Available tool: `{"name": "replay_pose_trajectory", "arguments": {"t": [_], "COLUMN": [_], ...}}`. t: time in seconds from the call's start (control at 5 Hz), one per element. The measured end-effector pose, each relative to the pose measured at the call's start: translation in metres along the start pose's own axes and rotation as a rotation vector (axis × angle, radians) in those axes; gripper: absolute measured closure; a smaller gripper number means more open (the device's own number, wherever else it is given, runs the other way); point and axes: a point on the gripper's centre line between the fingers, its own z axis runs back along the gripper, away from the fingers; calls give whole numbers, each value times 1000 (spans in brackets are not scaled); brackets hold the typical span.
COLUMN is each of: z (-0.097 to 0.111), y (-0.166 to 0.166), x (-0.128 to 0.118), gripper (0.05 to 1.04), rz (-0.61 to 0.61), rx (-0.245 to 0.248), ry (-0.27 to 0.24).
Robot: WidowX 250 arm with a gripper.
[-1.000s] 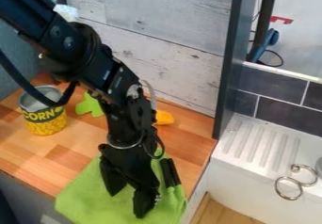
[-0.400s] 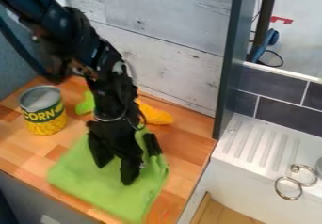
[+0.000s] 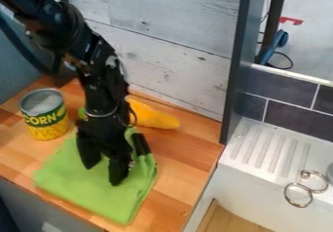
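The gripper points down over a green cloth on the wooden counter, left of centre. Its fingers stand apart, their tips low against the cloth's upper part; exact contact there cannot be told. The cloth lies mostly flat, with its upper edge partly hidden behind the gripper. Just behind the arm is a yellow-orange object, its left end covered by the arm. A small bit of a green object shows left of the arm.
An open corn can stands upright on the counter, left of the gripper. A pale plank wall runs behind. To the right are a dark upright panel and a white ridged sink ledge with metal rings.
The gripper has moved left and up in the view, and the green cloth has slid the same way with it. More of the yellow-orange object shows, less of the green one.
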Motion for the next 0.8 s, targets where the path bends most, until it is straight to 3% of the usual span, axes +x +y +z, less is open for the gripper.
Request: {"name": "replay_pose_trajectory", "arguments": {"t": [0.4, 0.8], "z": [0, 3], "y": [11, 6], "x": [-5, -13], "gripper": [81, 82], "rz": [-49, -51], "rx": [48, 25], "ry": [47, 29]}}
